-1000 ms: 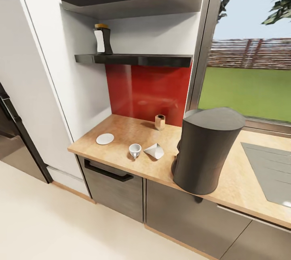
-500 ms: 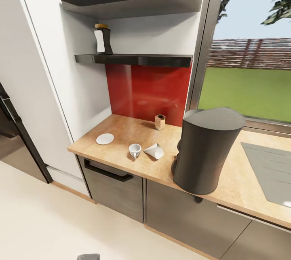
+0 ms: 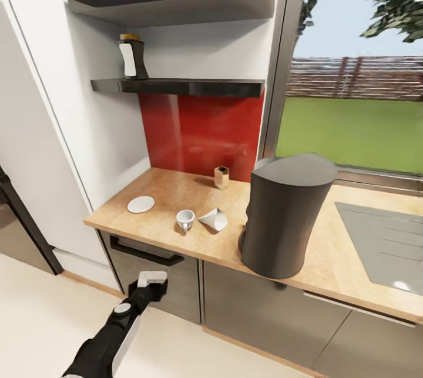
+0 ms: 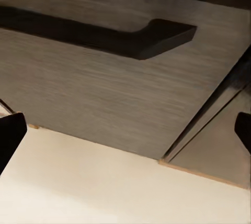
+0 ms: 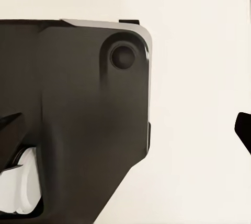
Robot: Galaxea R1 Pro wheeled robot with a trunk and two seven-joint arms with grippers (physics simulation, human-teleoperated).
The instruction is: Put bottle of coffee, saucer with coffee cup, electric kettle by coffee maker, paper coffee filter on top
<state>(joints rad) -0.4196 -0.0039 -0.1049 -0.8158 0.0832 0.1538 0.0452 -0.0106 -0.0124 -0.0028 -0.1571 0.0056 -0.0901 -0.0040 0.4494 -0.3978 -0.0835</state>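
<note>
Head view: left end effector (image 3: 151, 277) hangs empty, fingers spread in the left wrist view, below the tabletop (image 3: 176, 231); above it sit coffee cup (image 3: 185, 219), saucer (image 3: 141, 204), coffee maker (image 3: 282, 216).

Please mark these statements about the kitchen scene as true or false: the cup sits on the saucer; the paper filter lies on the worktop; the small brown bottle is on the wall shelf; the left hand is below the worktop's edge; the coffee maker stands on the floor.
1. The coffee cup sits on the saucer. False: the two are apart, both on the countertop.
2. The paper coffee filter lies on the countertop beside the cup. True.
3. The bottle of coffee is on the wall shelf. False: it stands on the countertop by the red backsplash.
4. The left hand is below the countertop's edge, before the cabinet front. True.
5. The coffee maker stands on the floor. False: it is on the countertop.
</note>
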